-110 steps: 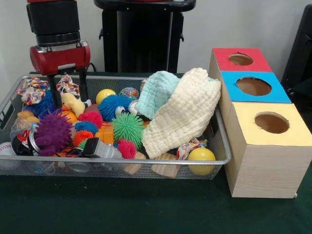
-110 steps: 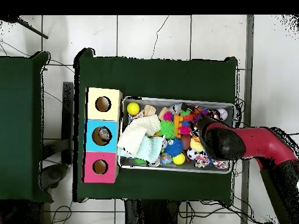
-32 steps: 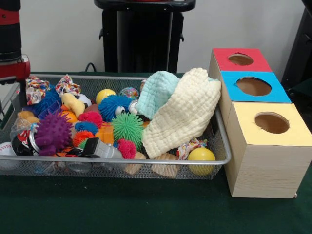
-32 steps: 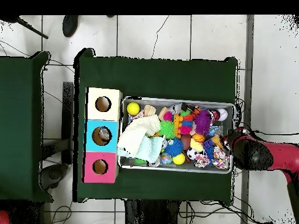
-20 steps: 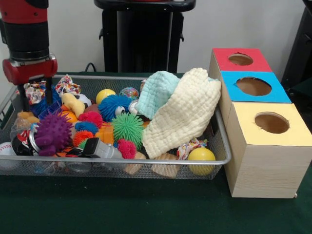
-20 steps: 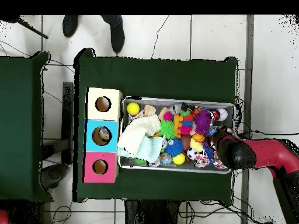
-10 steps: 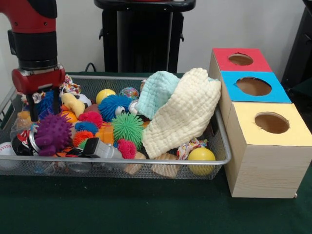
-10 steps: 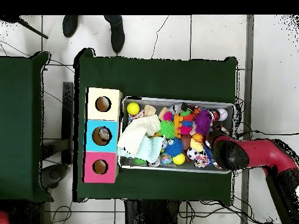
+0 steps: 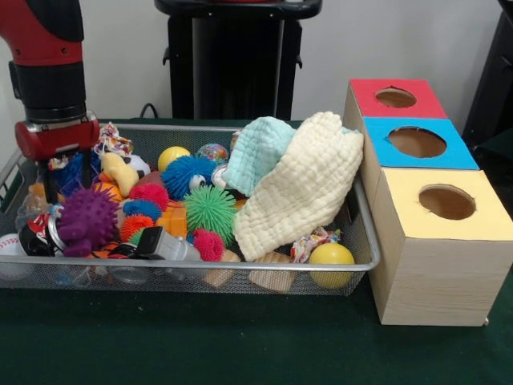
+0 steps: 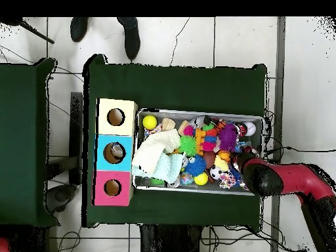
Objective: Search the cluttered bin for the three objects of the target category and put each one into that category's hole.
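The bin is a silver wire mesh basket full of toys; it also shows in the overhead view. My gripper hangs over its left end, open. Its fingers reach down among a blue spiky toy and knotted rope toys, just behind a purple spiky ball. It holds nothing that I can see. In the overhead view the red arm covers the gripper. Three wooden boxes stand beside the bin, with holes in red, blue and yellow tops.
A cream cloth and a mint cloth cover the bin's right half. Green and blue spiky balls, a yellow ball and a baseball lie in it. A person's feet show beyond the table.
My gripper has come in from the bin's left edge and dropped lower among the toys at that end. The toys and cloths have not visibly moved.
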